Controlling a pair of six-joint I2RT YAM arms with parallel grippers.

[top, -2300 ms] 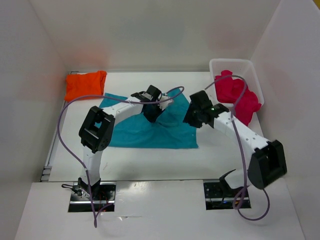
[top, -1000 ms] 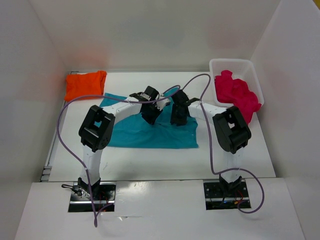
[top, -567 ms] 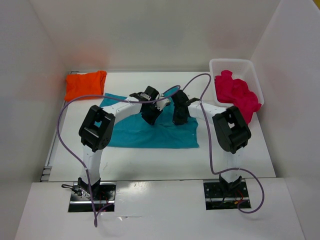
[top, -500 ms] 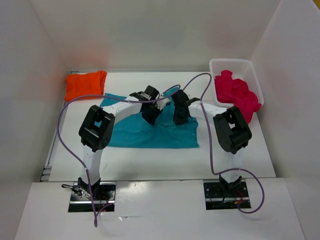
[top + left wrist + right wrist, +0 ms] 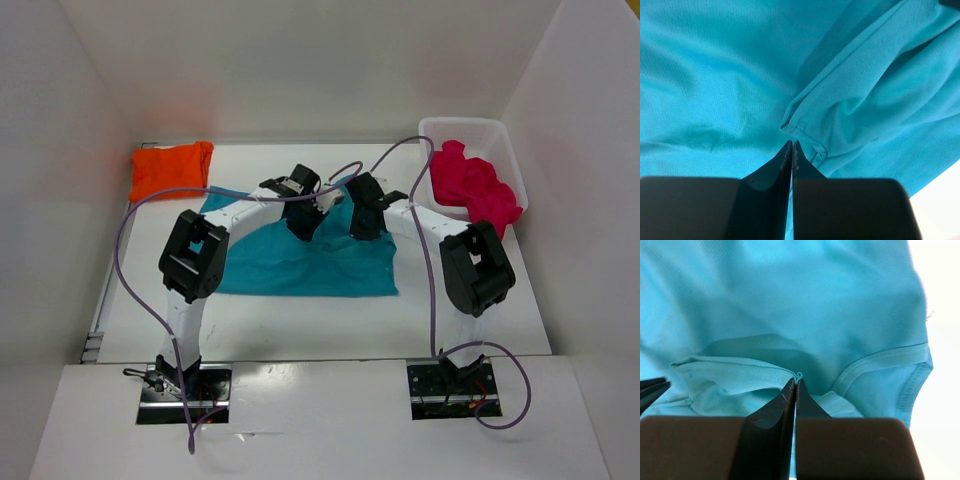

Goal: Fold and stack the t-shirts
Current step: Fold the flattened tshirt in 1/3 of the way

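Observation:
The teal t-shirt (image 5: 300, 268) lies spread on the table in the middle. My left gripper (image 5: 303, 228) is shut on a bunched fold of it near its far edge; the wrist view shows the closed tips (image 5: 791, 143) at a hem of teal cloth (image 5: 865, 95). My right gripper (image 5: 362, 228) is beside it, to the right, shut on the shirt's hem; a small loop of hem pokes out at the tips (image 5: 796, 380). The orange t-shirt (image 5: 172, 168) lies folded at the far left. The pink-red t-shirt (image 5: 475, 190) is crumpled in the basket.
The white plastic basket (image 5: 440, 128) stands at the far right corner. White walls close in the table at the left, back and right. Purple cables arc over both arms. Bare table shows in front of the teal shirt.
My right arm came down to the teal shirt and shut on its hem. Both grippers have since shifted slightly toward the back with the cloth.

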